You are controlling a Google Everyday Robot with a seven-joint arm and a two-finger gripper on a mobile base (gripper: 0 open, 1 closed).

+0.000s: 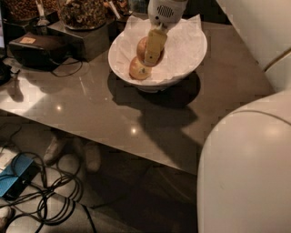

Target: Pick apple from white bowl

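Note:
The white bowl (175, 82), lined with crinkled white paper, stands at the back of the grey table (104, 113). My gripper (152, 49) hangs over the bowl's left half, its yellow fingers (155, 44) pointing down. It is shut on the reddish apple (141, 47), which shows just left of the front finger and is held a little above the bowl's floor. A paler, yellower apple (138, 69) lies in the bowl just below it, at the front left.
A black device (38, 49) and jars of brown snacks (82, 11) stand at the table's back left. My white body (248, 173) fills the right foreground. Under the table's front edge lie cables (54, 200), a blue box (16, 179) and shoes (57, 148).

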